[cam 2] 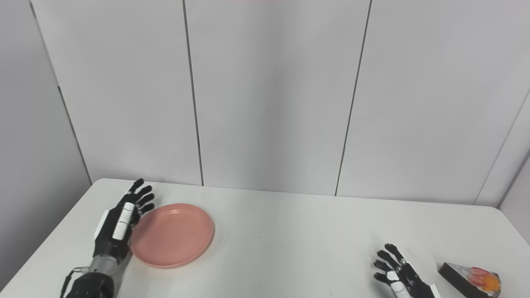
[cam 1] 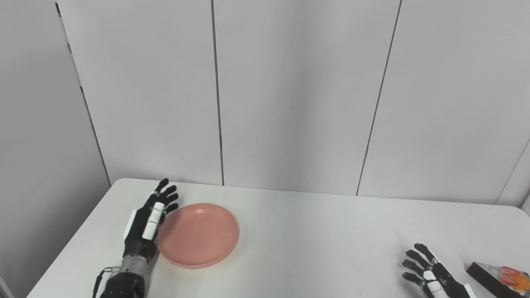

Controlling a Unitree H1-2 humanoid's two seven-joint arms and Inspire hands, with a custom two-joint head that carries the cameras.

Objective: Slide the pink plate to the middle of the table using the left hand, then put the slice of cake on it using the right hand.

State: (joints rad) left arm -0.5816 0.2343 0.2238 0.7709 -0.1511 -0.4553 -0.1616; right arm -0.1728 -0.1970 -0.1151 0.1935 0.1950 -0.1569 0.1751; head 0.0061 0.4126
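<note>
A round pink plate [cam 1: 198,234] lies flat on the left part of the white table [cam 1: 314,231]. My left hand [cam 1: 150,223] stands open against the plate's left rim, fingers stretched toward the wall, holding nothing. At the lower right, my right hand [cam 2: 399,274] rests open with fingers spread, palm facing left. The slice of cake [cam 2: 472,279], dark with a white and orange-red top, lies on the table a little to the right of that hand, apart from it.
Grey wall panels [cam 1: 290,95] rise right behind the table's far edge. The table's left edge runs close to my left arm [cam 1: 120,283], and the cake lies near the right front corner.
</note>
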